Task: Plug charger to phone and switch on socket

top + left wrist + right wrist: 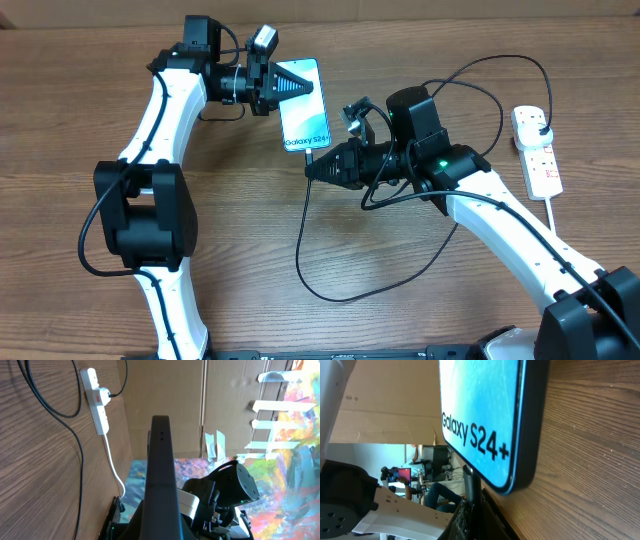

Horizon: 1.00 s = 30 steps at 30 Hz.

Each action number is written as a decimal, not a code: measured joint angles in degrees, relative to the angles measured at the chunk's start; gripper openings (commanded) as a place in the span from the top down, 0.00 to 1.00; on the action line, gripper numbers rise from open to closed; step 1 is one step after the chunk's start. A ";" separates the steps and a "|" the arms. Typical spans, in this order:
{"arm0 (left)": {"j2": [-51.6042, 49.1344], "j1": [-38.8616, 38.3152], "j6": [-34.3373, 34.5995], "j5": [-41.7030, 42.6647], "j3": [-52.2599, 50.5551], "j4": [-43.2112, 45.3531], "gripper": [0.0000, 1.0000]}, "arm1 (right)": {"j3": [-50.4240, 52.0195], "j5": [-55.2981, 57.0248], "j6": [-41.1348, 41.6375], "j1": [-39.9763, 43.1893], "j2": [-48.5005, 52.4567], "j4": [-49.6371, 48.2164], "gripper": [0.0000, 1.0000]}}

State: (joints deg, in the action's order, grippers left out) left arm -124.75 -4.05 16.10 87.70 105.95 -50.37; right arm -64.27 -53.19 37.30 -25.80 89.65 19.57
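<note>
The phone (305,118) has a light blue screen with black "Galaxy S24+" text and sits at the back centre of the table. My left gripper (288,88) is shut on its far end. In the left wrist view it shows edge-on as a dark bar (161,460). My right gripper (313,169) is shut on the charger's connector end, just below the phone's near short edge. In the right wrist view the thin black tip (471,485) points at that edge (512,472) and meets it. The white socket (541,160) lies at the far right with the white plug (541,122) in it.
The charger's black cable (297,258) loops across the table in front of the right arm and back up to the socket. It also shows in the left wrist view (82,467), with the socket (97,400). The thick white cord (556,215) runs from the socket towards the front right.
</note>
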 measured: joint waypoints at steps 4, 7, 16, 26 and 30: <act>0.00 -0.39 0.00 -0.02 0.00 0.07 0.96 | 0.00 -0.15 0.02 0.31 0.00 0.17 0.96; 0.00 -0.66 -0.15 -0.02 0.00 0.11 0.96 | 0.00 -0.61 0.02 0.70 0.00 0.28 0.96; 0.00 -1.22 -1.03 -0.02 0.00 0.24 0.96 | 0.31 -1.01 0.04 1.07 0.00 0.20 0.96; 0.00 -1.22 -1.25 -0.02 0.00 0.24 0.96 | 0.33 -1.03 0.04 1.14 0.00 0.17 0.96; 0.00 -1.20 -1.25 -0.13 0.00 0.24 0.96 | 0.33 -0.98 0.07 1.18 0.00 0.24 0.89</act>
State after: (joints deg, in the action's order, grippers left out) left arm -124.75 -5.26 14.85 87.57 105.95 -50.13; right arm -63.94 -54.17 37.36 -24.62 89.65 19.81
